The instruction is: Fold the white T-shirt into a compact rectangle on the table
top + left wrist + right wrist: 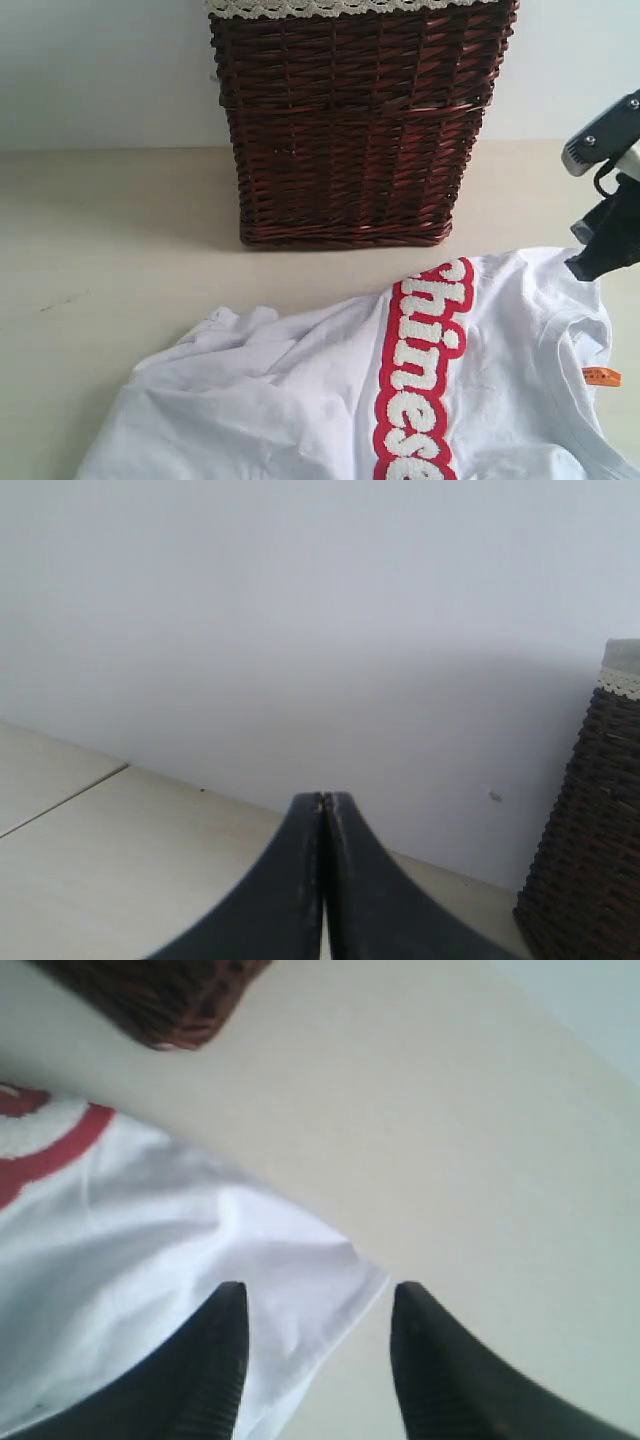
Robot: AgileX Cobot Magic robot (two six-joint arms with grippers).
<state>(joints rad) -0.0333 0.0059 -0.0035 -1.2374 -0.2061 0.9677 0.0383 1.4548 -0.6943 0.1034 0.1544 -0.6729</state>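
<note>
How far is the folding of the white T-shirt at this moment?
Done: nothing yet; the white cotton T-shirt with red-outlined letters lies wrinkled and unfolded on the pale beige table. In hand: the right claw is open over a shirt corner, gripping nothing; the left claw is shut and empty. Left: every fold into a compact rectangle.

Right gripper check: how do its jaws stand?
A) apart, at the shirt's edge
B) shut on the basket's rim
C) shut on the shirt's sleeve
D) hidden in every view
A: the right wrist view shows a clear gap between the fingers of the right gripper, with an edge of the white T-shirt lying unclamped there.
</note>
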